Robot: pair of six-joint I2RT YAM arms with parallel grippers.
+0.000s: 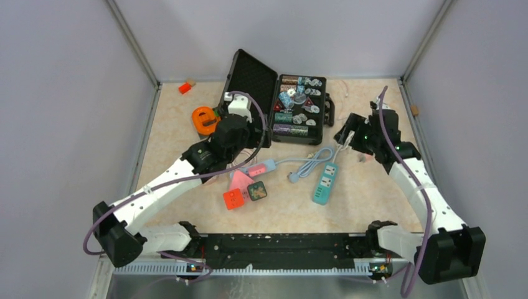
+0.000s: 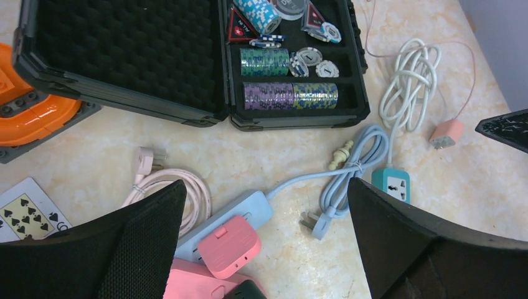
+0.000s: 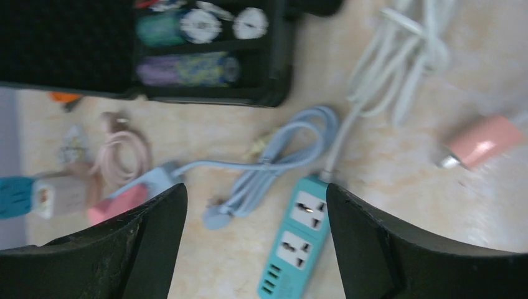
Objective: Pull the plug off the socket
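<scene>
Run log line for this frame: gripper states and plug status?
left gripper open, over edge of black case | plug seated in blue power strip | right gripper open, over teal power strip's cable | nothing grasped

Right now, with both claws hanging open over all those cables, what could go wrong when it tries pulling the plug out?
1. Nothing pins the light blue power strip, so tugging the pink plug may just lift the whole strip.
2. The right gripper hovers over the teal power strip's cable, so it might brace the wrong one.
3. The open left gripper could snag the pink cable coiled beside the plug.
</scene>
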